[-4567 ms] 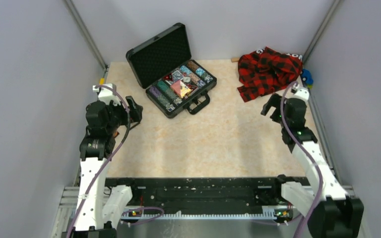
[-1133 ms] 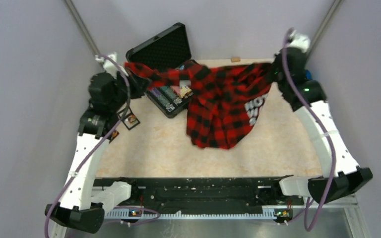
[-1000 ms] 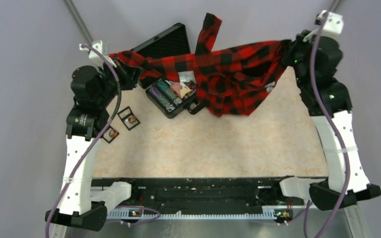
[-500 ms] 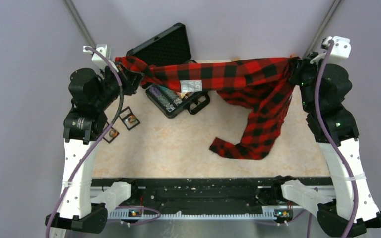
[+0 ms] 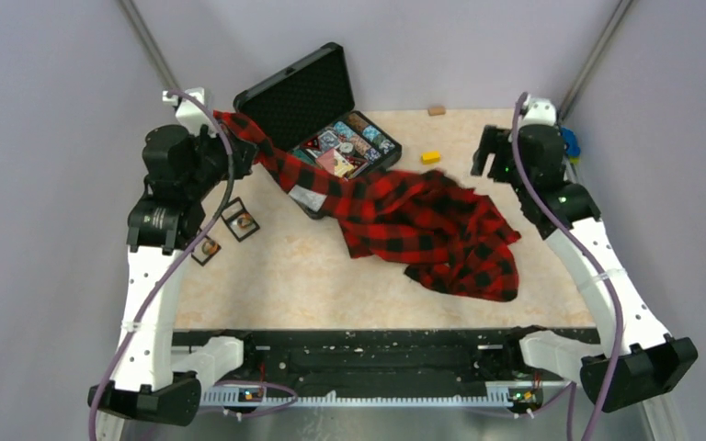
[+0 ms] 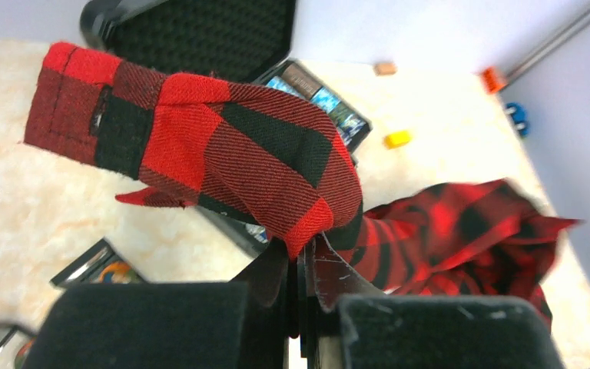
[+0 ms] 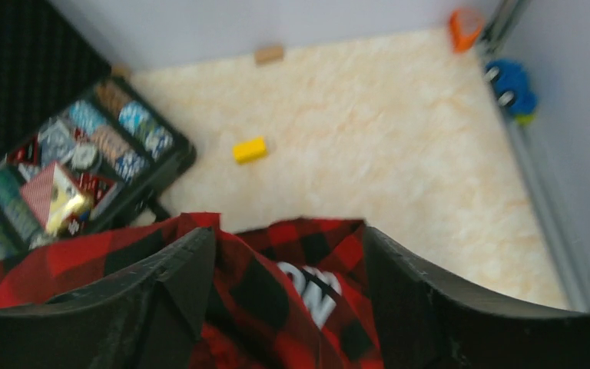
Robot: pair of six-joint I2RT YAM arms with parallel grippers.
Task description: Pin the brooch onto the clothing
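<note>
Overhead, the left pincer (image 6: 303,254) was clamped tight on a cuff of the red-and-black checked flannel shirt (image 5: 423,230) at the upper left of the top view. The sleeve ran down across the near corner of the open black foam-lined case (image 5: 299,96). The rest of the shirt lay heaped at the middle of the pale marbled desk (image 5: 331,276). At the upper right, the right pincer (image 7: 284,242) stood wide, gripping nothing, with white lettering showing on the cloth below it. A small yellow block (image 5: 431,157) lay near the case.
</note>
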